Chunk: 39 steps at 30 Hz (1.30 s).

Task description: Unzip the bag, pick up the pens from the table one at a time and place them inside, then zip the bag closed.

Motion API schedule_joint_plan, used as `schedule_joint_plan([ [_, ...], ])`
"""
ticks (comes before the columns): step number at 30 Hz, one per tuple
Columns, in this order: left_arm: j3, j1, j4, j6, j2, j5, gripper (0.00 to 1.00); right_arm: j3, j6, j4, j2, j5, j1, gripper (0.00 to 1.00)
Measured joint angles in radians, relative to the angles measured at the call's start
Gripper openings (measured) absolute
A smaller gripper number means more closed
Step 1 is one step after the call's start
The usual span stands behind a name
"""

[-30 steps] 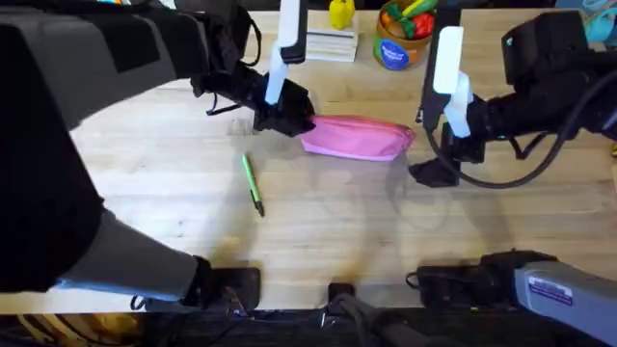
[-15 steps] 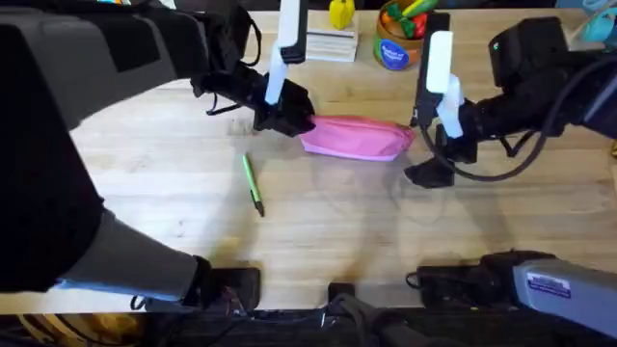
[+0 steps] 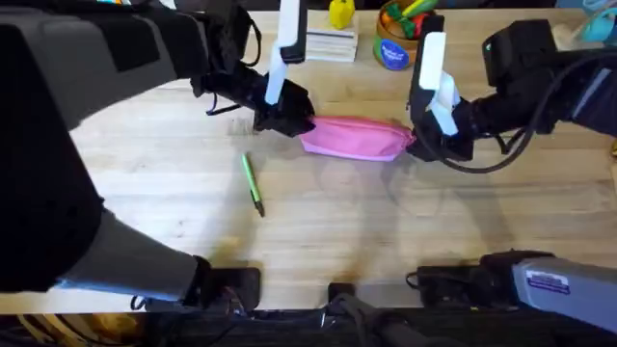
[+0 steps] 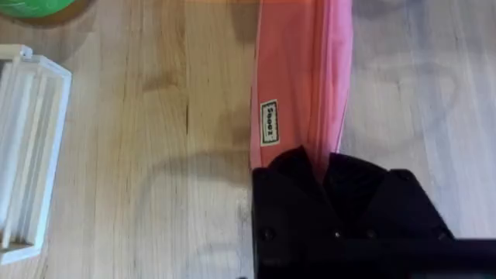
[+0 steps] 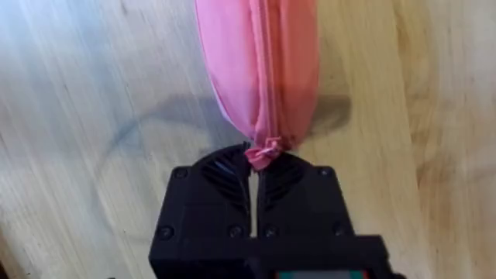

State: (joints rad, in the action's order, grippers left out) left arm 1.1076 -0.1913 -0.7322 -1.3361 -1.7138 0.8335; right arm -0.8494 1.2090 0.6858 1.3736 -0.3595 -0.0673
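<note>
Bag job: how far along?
Early. Done: left pincer shut on one end of the bag. In hand: right pincer shut on the zipper end; zipper looks still closed. Left: unzip, put the green pen, still on the table, inside, then zip closed.

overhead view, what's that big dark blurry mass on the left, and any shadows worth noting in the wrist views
Overhead: the mass is the left arm close under the camera, out of focus, while the pen stays sharp. Left wrist view: a soft grey shadow lies on the table beside the bag. Right wrist view: a curved shadow rings the right gripper.
</note>
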Motion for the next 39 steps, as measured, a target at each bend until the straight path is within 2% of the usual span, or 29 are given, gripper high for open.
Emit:
schedule_joint_plan([
  [7, 0.0, 0.0, 0.0, 0.0, 0.0, 0.0, 0.044, 0.0, -0.004, -0.001, -0.013, 0.003, 0.0, 0.03],
  [18, 0.0, 0.002, -0.002, 0.0, 0.0, 0.001, 0.044, -0.057, -0.021, 0.015, -0.227, -0.018, -0.003, 0.032],
  [25, 0.0, 0.001, -0.004, 0.0, 0.0, 0.0, 0.044, -0.057, -0.028, -0.022, -0.184, -0.107, -0.036, 0.034],
  [31, 0.0, 0.001, -0.003, 0.0, 0.0, -0.002, 0.044, -0.057, -0.108, -0.214, -0.076, -0.207, -0.138, 0.035],
  [39, 0.0, 0.013, 0.0, 0.0, 0.0, -0.014, 0.044, -0.057, -0.346, -0.711, 0.165, -0.294, -0.342, 0.033],
])
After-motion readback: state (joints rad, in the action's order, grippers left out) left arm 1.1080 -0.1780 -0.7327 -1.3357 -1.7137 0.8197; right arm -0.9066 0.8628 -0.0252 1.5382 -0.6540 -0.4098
